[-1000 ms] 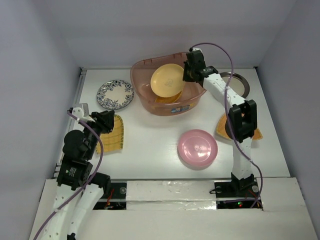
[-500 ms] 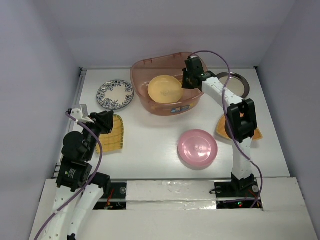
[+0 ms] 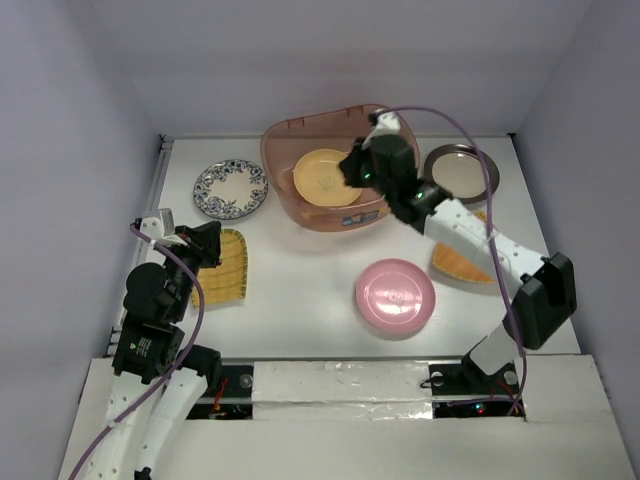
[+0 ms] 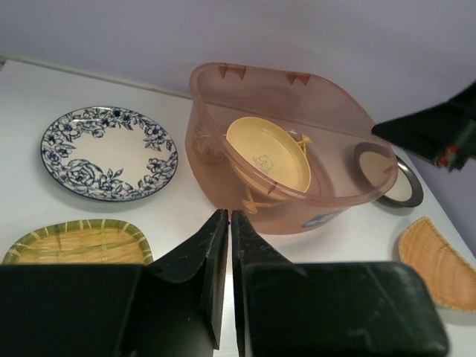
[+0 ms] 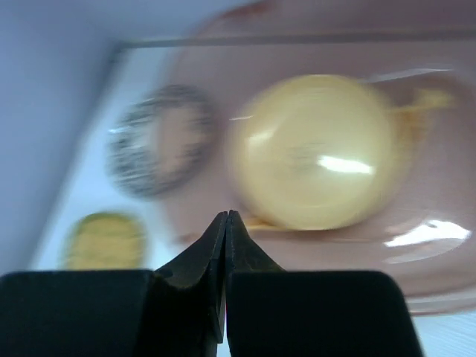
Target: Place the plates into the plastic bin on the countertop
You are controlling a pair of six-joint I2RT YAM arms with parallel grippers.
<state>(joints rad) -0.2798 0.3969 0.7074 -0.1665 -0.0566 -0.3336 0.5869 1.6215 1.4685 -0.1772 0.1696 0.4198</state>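
Note:
The translucent pinkish plastic bin (image 3: 285, 133) stands at the back of the white countertop (image 3: 300, 290). A yellow round plate (image 3: 325, 178) lies in it, over an orange dish whose edge shows in the left wrist view (image 4: 256, 201). My right gripper (image 3: 348, 170) is shut and empty, above the bin's right side; its view (image 5: 226, 214) looks down on the yellow plate (image 5: 316, 152). My left gripper (image 3: 205, 245) is shut and empty over the yellow woven square plate (image 3: 222, 265). The blue-white plate (image 3: 230, 188), silver plate (image 3: 455, 170), pink plate (image 3: 395, 297) and orange fan-shaped plate (image 3: 460, 262) lie on the countertop.
Walls close in the countertop at the back and both sides. The right arm (image 3: 470, 235) stretches over the fan-shaped plate and past the silver plate. In the left wrist view the bin (image 4: 216, 163) stands ahead, with the blue-white plate (image 4: 108, 152) to its left.
The yellow plate went from tilted in my right gripper to lying flat in the bin. The right gripper let go and shut, and the arm's elbow swung down to the right. The left arm stayed.

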